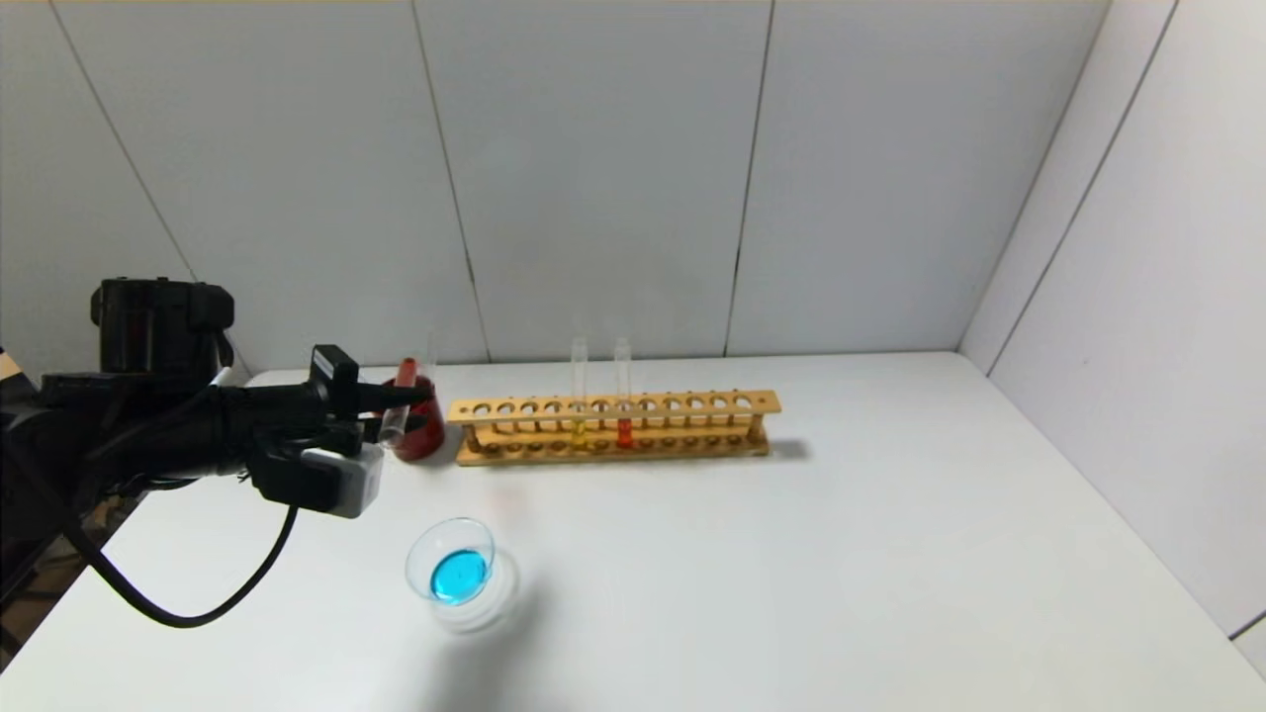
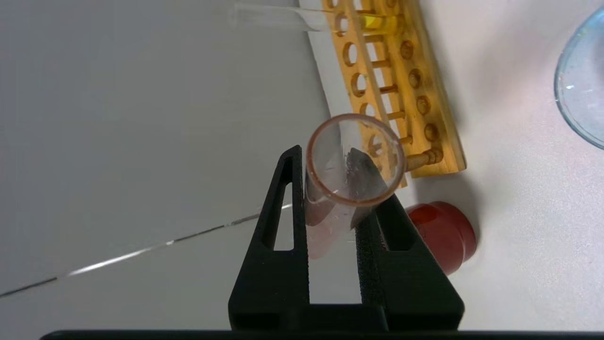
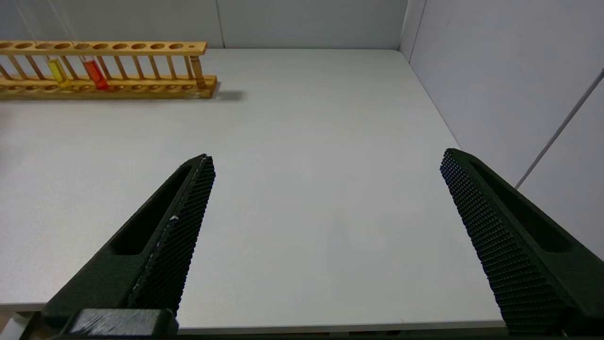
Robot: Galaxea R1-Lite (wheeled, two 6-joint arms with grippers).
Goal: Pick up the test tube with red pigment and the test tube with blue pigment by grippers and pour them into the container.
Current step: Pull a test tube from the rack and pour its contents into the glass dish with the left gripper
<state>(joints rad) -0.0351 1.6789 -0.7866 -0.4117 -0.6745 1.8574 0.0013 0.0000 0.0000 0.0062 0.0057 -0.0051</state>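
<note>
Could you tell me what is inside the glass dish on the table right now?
The glass dish holds a pool of blue liquid. No red shows in it, and whether any film lies under the blue cannot be told.

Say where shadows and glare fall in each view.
Head view: rack casts a soft shadow toward the robot's right; dish shadows the table. Left wrist view: tube in left gripper shows faint glints. Right wrist view: even light, rack shadow only.
</note>
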